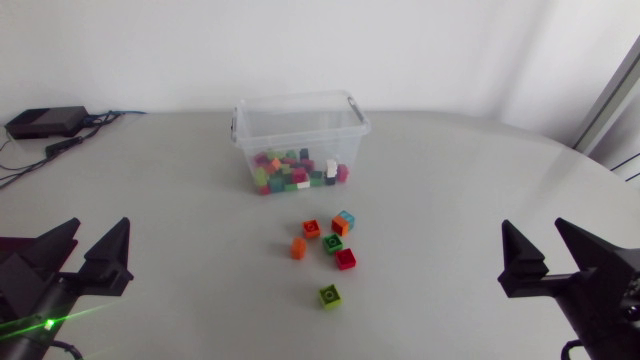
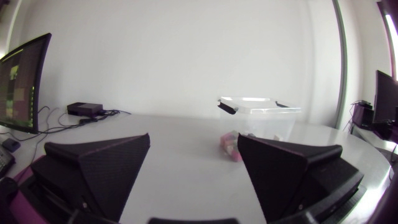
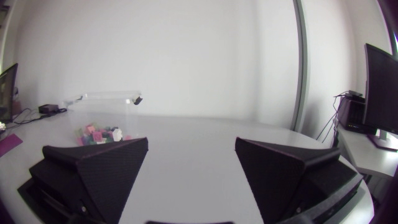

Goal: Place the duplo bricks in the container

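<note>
No text, label, number or sign can be read on the clear container (image 1: 300,125), on the duplo bricks (image 1: 331,242) or on the tabletop (image 1: 450,200).

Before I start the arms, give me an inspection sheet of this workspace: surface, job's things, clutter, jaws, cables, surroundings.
Surface: pale grey table, matte.
Job's things: clear plastic container at the far middle, open-topped, holding many small bricks. Six loose duplo bricks lie on the table in front of it: red-orange, blue-and-orange, orange, dark green, red, and lime green nearest the arms.
Clutter: black box at the far left.
Jaws: left arm open, nothing between; right arm open, nothing between.
Cables: leads run from the black box.
Surroundings: monitors to the left and right, white wall behind.
</note>
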